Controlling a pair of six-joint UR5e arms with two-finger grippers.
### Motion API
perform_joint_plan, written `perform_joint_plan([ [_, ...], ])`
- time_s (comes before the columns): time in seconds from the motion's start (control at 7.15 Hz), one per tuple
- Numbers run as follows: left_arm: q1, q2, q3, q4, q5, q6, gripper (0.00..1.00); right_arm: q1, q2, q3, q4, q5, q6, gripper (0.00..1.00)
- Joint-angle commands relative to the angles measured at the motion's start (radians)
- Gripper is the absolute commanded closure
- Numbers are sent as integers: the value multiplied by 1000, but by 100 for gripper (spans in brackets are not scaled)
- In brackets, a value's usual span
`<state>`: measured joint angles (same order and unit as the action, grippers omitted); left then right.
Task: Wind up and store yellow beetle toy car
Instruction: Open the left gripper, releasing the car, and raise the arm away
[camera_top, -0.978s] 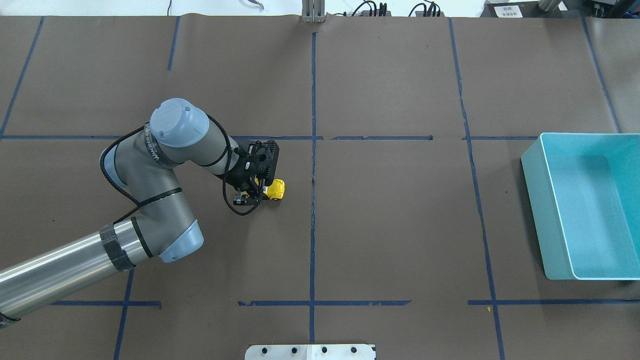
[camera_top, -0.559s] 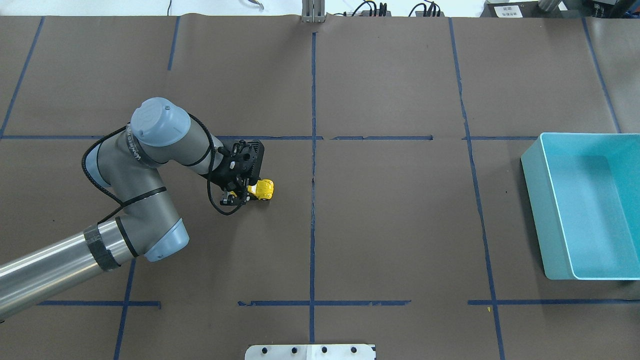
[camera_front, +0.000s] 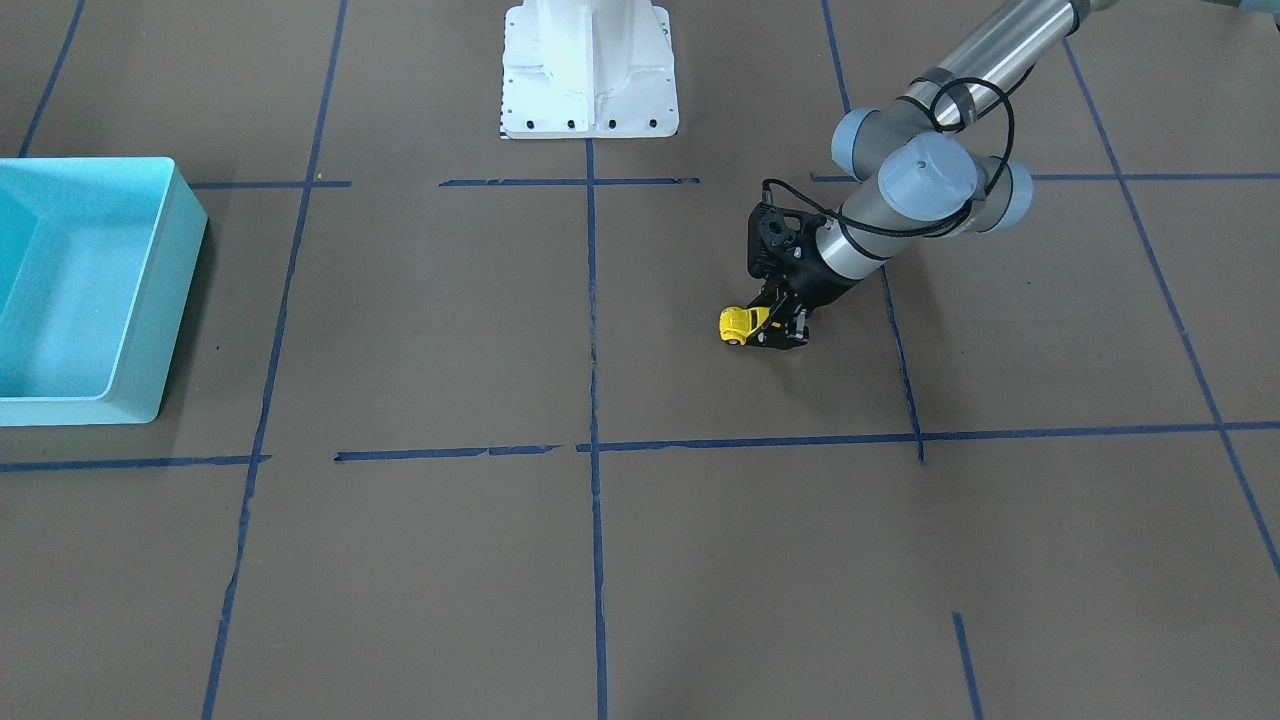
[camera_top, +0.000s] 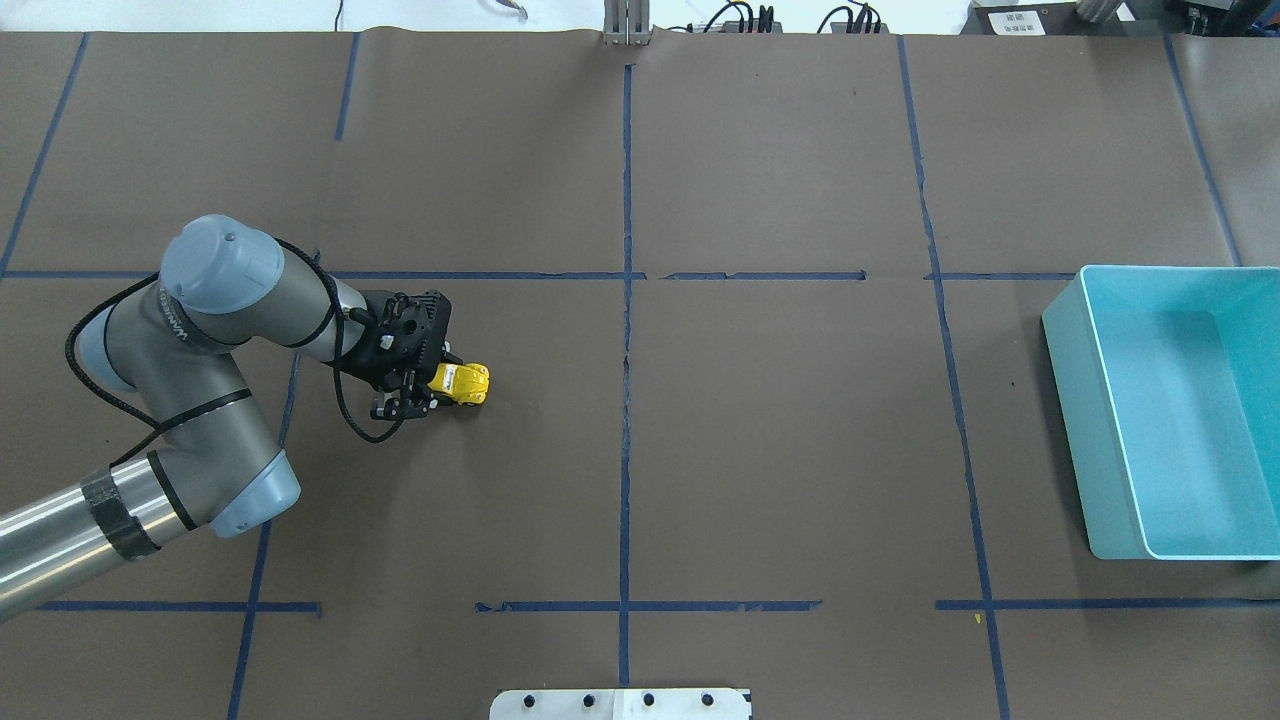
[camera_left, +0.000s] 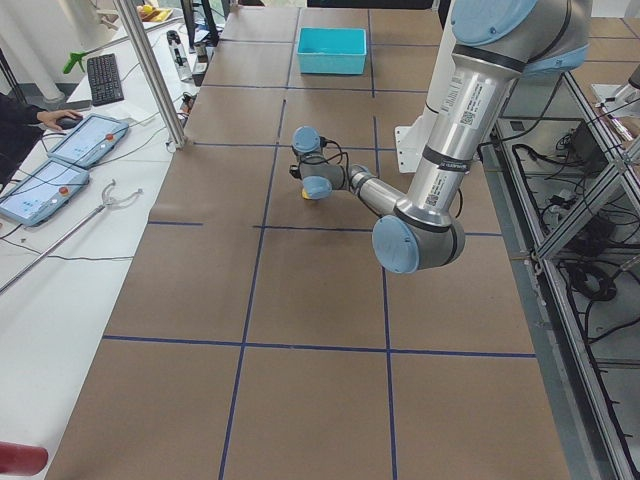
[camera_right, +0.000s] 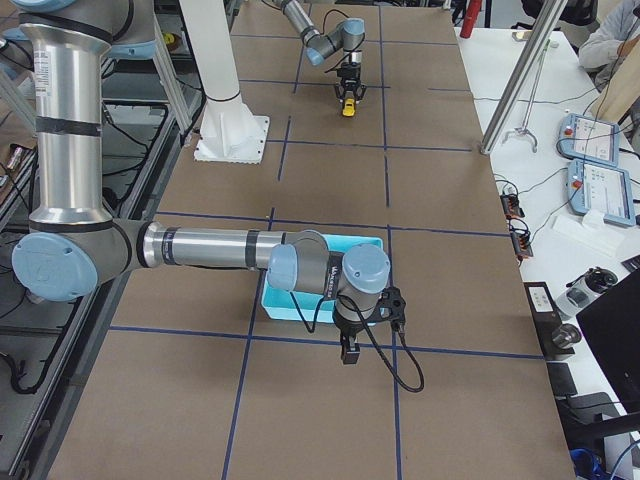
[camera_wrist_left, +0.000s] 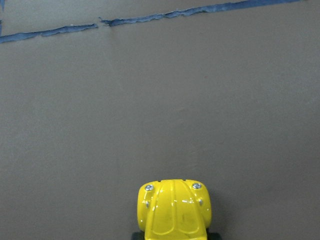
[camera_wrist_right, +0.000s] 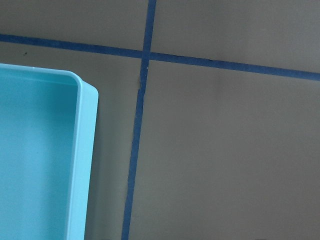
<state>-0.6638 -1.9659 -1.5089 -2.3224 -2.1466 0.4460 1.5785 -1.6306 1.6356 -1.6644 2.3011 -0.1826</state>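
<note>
Yellow beetle toy car (camera_top: 463, 382) is being let go at its rear by the left claw (camera_top: 438, 384), with fingers opening on both its sides and the nose pointed away from the arm. The car is low at the tabletop (camera_top: 780, 450), in the left half of the overhead view, well apart from the light blue bin (camera_top: 1068, 400). The right claw (camera_right: 346, 352) is seen just beside the bin, in the right-side view only. It is wide open.

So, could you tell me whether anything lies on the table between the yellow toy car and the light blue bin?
Nothing visible does. Between the yellow beetle toy car and the light blue bin, the overhead view shows only the brown table covering and its blue tape lines.
</note>
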Motion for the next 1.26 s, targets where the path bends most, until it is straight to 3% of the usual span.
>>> perform_joint_plan([
  [0.0,-48,24,-2,-15,-33,-1,0,0,0,0,0,0,0,0],
  [0.7,-134,25,-36,1,-85,-99,0,0,0,1,0,0,0,0],
  [0.84,-160,25,-60,42,-84,-127,0,2,0,3,2,1,0,0],
  [1.12,-224,25,-178,311,-78,-133,0,0,0,1,0,0,0,0],
])
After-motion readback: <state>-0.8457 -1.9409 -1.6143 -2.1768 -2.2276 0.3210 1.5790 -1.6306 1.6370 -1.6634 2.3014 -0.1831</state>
